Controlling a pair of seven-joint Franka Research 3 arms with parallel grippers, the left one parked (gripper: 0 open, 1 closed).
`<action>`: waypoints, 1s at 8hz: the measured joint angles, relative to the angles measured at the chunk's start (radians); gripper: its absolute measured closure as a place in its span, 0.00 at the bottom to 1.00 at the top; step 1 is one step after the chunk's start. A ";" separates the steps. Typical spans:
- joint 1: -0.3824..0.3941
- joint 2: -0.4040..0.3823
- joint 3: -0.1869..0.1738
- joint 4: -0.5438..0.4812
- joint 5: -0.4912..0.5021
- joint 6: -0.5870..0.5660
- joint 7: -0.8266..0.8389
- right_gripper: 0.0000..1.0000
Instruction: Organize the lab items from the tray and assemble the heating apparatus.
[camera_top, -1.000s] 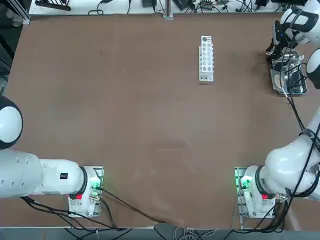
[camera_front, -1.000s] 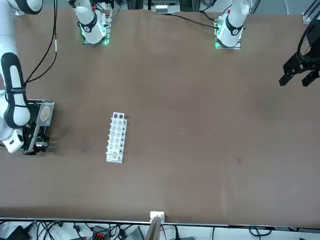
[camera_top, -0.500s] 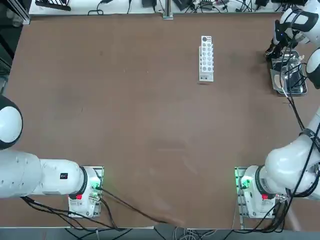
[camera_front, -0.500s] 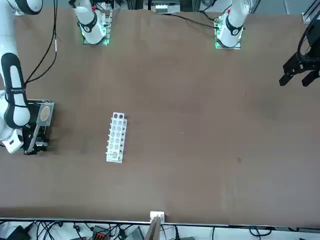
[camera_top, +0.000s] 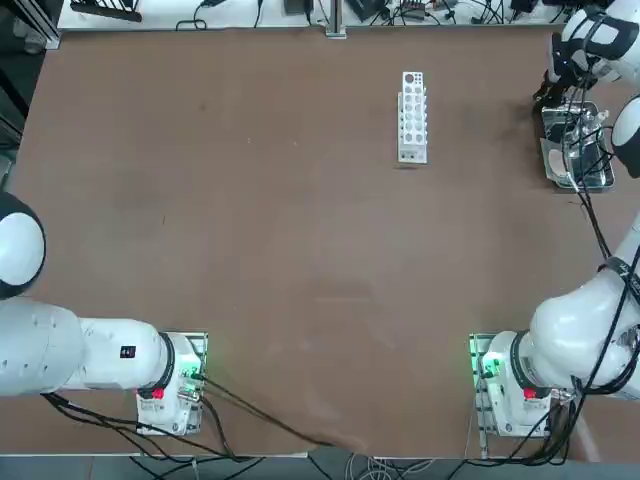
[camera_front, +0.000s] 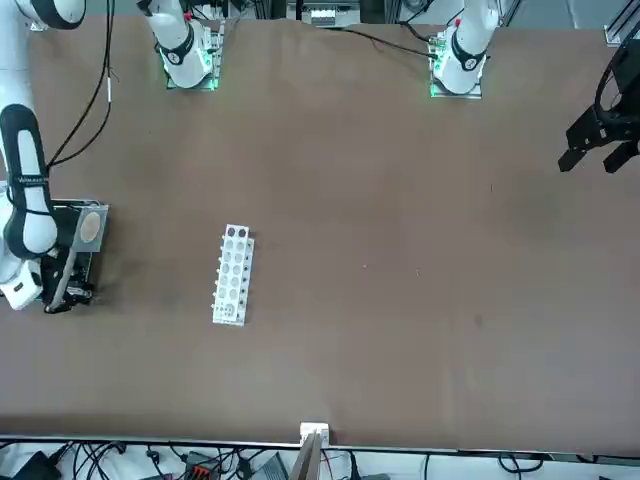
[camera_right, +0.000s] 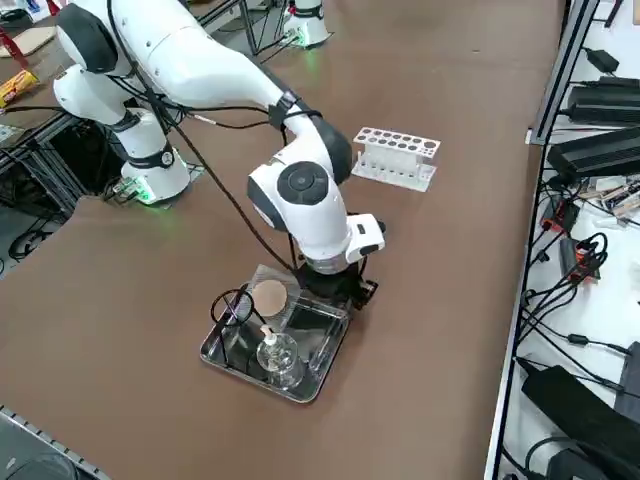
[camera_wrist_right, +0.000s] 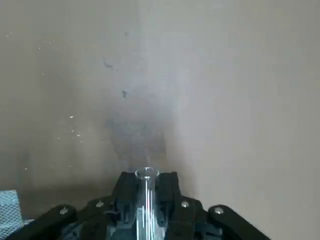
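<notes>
My right end effector (camera_wrist_right: 147, 184) is closed to a narrow gap on a clear glass test tube (camera_wrist_right: 146, 212), gripped near its rim, presumably leaving its length free for the white holed rack (camera_right: 396, 158). The shiny rectangular metal tray (camera_right: 250, 381) contains the clear glass burner (camera_right: 281, 356), black wire tripod (camera_right: 213, 308) and tan-centred grey mesh (camera_right: 269, 297).

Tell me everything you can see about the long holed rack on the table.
The rack is white and looks like plastic. Its raised top strip has two rows of round holes, and below, toward one side, a lower ledge juts out along its length. It stands upright on the bare brown tabletop, beyond the tray from the right side view. The holes I can make out look empty. Nothing but the table touches it; the right gripper is away from it.
</notes>
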 joint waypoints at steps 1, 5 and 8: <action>0.004 0.000 0.001 0.011 0.000 0.000 0.000 0.78; 0.031 -0.014 0.025 0.160 0.056 -0.168 0.013 0.78; 0.038 -0.055 0.072 0.192 0.290 -0.296 0.036 0.78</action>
